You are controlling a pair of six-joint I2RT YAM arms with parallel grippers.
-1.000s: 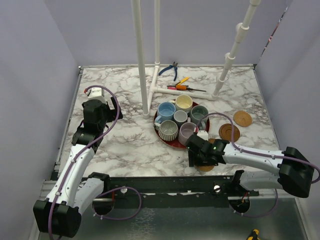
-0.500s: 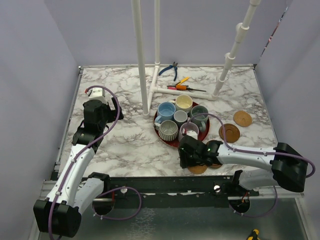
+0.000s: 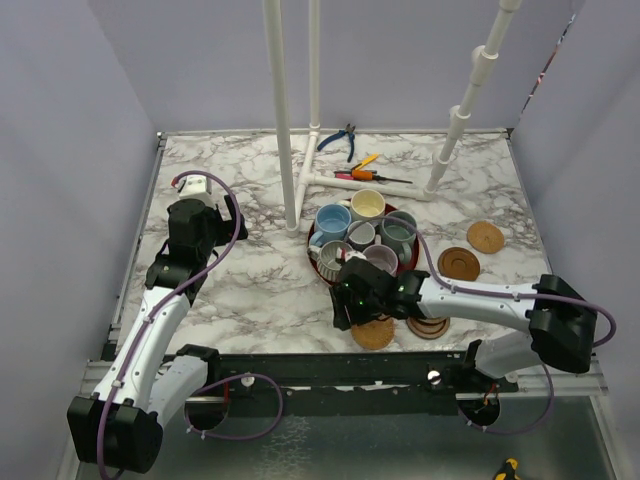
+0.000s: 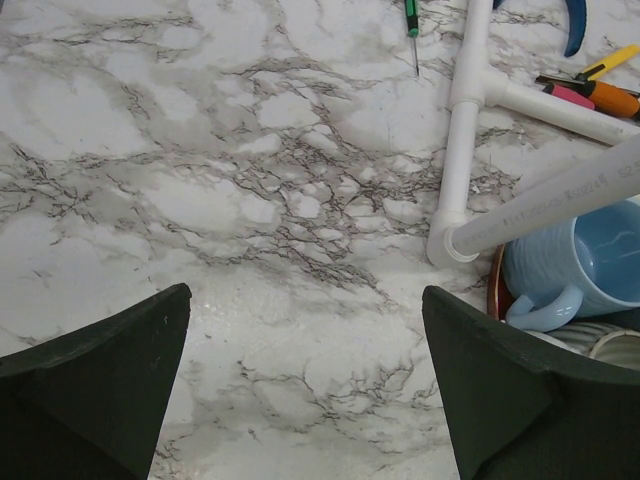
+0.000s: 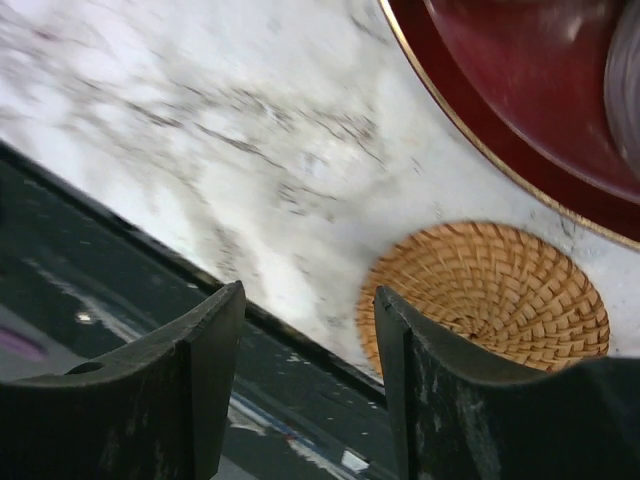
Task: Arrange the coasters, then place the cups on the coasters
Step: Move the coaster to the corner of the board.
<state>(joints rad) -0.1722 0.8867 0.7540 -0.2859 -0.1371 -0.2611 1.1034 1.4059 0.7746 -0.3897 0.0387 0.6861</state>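
- Leftward along the near edge, the right gripper [image 3: 348, 310], arm outstretched, is being shifted empty, below the cups [image 3: 360, 235] on the tray [image 3: 312, 245].
- Over marble [image 4: 250, 200], the left gripper [image 4: 305, 300] is being held with fingers [image 4: 100, 380] wide apart.
- Right fingers [image 5: 200, 380] are being held apart, empty, the woven coaster [image 5: 490, 290] beside one.

Bare marble tabletop [image 3: 255, 285] lies between the left arm [image 3: 165, 290] and the red tray [image 5: 520, 90], an open lane running near to far. The cups [image 3: 332, 220] pack the tray, leaving only tight gaps. White pipe uprights [image 3: 283, 120] and loose tools [image 3: 365, 172] block the far centre. The right arm [image 3: 480, 298] lies across the near strip, with coasters [image 3: 373, 334] beside it and further right.
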